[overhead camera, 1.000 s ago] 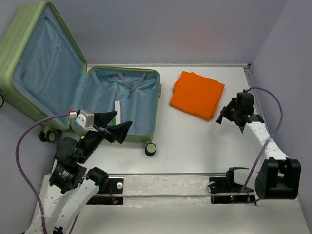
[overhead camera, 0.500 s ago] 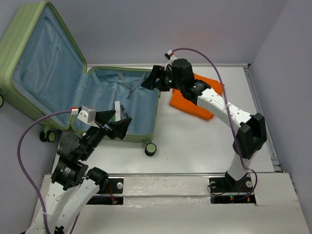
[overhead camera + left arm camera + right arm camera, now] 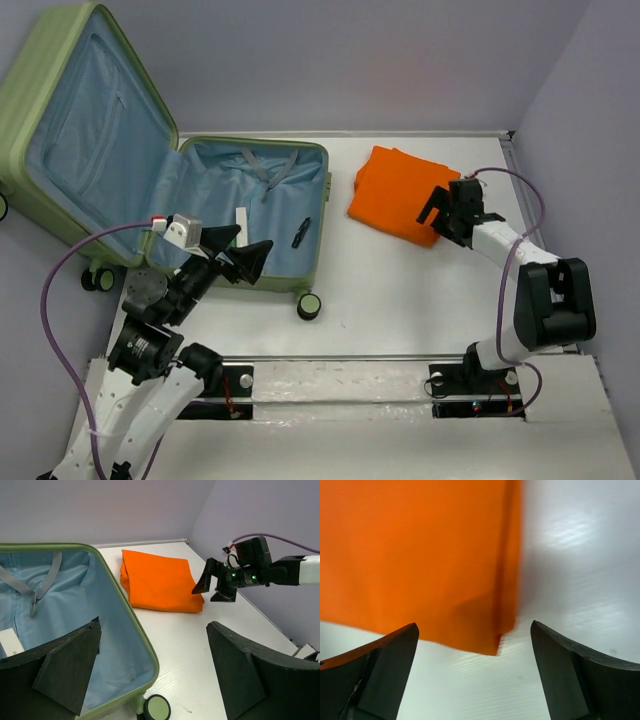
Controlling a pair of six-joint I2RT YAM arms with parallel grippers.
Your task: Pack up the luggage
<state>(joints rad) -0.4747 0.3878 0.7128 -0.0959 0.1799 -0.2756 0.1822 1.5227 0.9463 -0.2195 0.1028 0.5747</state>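
At ten o'clock the light-green hard-shell luggage (image 3: 323, 205) lies open; the left pincer (image 3: 242, 252) hovers wide and empty over its near rim. A slim black item (image 3: 301, 232), absent a second ago, lies on the blue lining (image 3: 215, 195): one piece packed. At two o'clock the right pincer (image 3: 438, 212), back from the case, gapes wide at the folded orange cloth (image 3: 400, 190), nothing between

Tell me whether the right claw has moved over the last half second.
Yes. The right claw swung rightward, off the luggage and its far rim, across to the orange cloth at its near-right corner.
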